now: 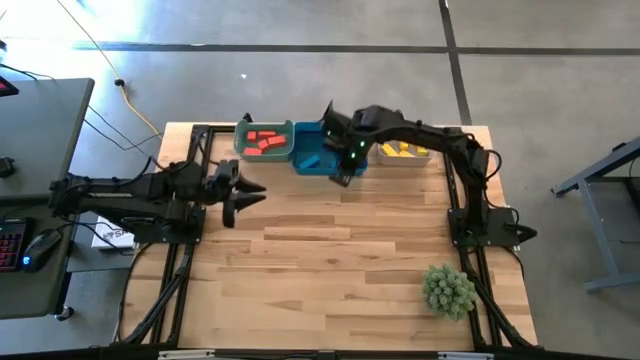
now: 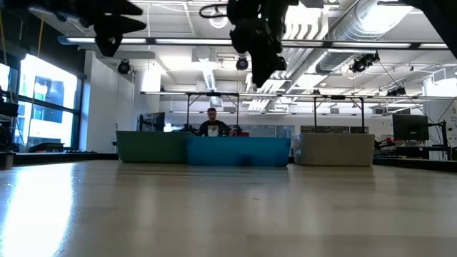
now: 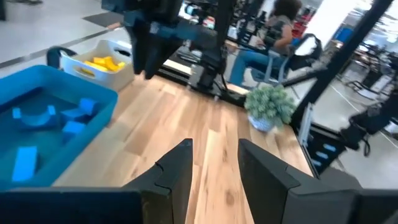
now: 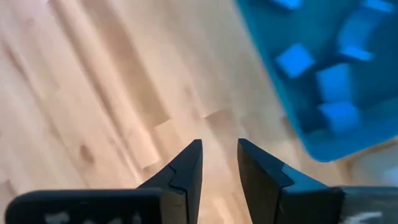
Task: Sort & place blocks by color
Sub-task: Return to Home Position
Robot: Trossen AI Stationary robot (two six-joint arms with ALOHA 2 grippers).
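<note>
Tabletop shows no loose blocks; all lie colour-sorted in 3 bins, upper centre, so sorting appears complete. Left gripper, mid-left, and right gripper, raised just beside the blue bin, are empty, jaws slightly spread.

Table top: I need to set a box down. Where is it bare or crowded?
Bare: the middle and near-left of the table, bordered by the left gripper, the bin row and the plant in the near right corner. Crowded: the far edge, where green bin, blue bin and white bin stand together, the right gripper at the blue one's front.
</note>
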